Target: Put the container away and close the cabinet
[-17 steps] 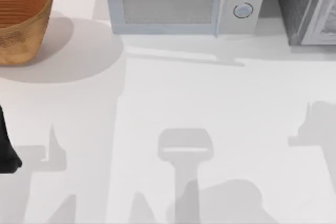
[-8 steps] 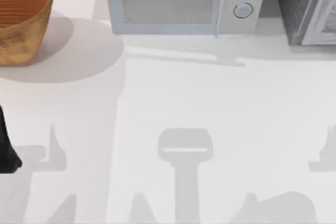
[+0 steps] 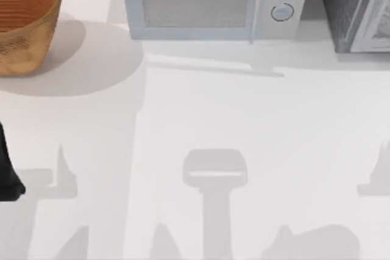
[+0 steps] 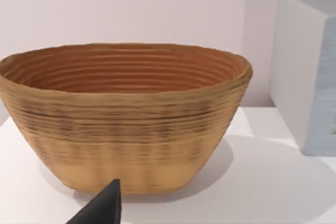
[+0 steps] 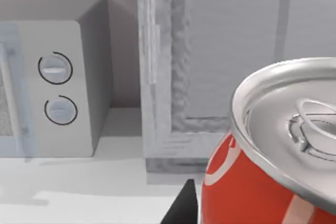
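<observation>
The container [image 5: 236, 182], a red-and-white can with a silver top, looms close in the right wrist view. My right gripper [image 5: 257, 219] is shut on it, and one dark finger [image 5: 184, 208] lies against its side. Beyond the can stands the cabinet [image 5: 157, 77], dark grey and speckled, with its pale framed door panel [image 5: 236, 40] facing the camera. From above, the cabinet [image 3: 341, 4] sits at the table's far right corner with its door panel [image 3: 375, 22] slanted. My left arm [image 3: 7, 168] is parked at the left edge, and a dark part of its gripper [image 4: 102, 208] shows before the basket.
A woven brown basket [image 3: 24, 22] [image 4: 126, 119] stands at the far left. The white microwave [image 3: 207, 4] [image 5: 52, 87] with two round knobs stands at the back centre, just left of the cabinet. Arm shadows fall on the white tabletop [image 3: 244, 120].
The right arm's shadows on the table have slid toward the right and the near edge. The left arm, basket and microwave have not moved.
</observation>
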`<move>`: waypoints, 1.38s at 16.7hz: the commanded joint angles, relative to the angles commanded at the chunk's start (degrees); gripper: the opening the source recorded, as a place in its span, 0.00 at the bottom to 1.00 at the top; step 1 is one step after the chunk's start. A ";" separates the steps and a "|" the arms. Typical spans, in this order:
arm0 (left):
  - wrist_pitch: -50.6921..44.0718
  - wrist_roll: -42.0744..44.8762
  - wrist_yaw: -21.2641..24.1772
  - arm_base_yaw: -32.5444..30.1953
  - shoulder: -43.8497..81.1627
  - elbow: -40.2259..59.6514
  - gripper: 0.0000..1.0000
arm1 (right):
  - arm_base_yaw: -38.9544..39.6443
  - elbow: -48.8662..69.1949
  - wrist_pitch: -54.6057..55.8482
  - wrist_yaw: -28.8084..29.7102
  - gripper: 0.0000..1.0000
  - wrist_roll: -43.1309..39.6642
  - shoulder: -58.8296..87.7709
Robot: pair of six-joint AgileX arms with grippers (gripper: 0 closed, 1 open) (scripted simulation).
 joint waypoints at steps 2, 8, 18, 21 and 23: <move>0.00 0.00 0.00 0.00 0.00 0.00 1.00 | 0.60 4.90 -1.40 0.58 0.00 0.05 4.00; 0.00 0.00 0.00 0.00 0.00 0.00 1.00 | 2.60 23.59 -5.41 2.37 0.00 0.13 17.80; 0.00 0.00 0.00 0.00 0.00 0.00 1.00 | 5.59 52.26 -12.47 5.60 0.00 0.35 39.78; 0.00 0.00 0.00 0.00 0.00 0.00 1.00 | 6.39 61.04 -14.40 6.67 0.00 0.43 46.19; 0.00 0.00 0.00 0.00 0.00 0.00 1.00 | 6.96 66.91 -15.70 7.35 0.00 0.47 50.47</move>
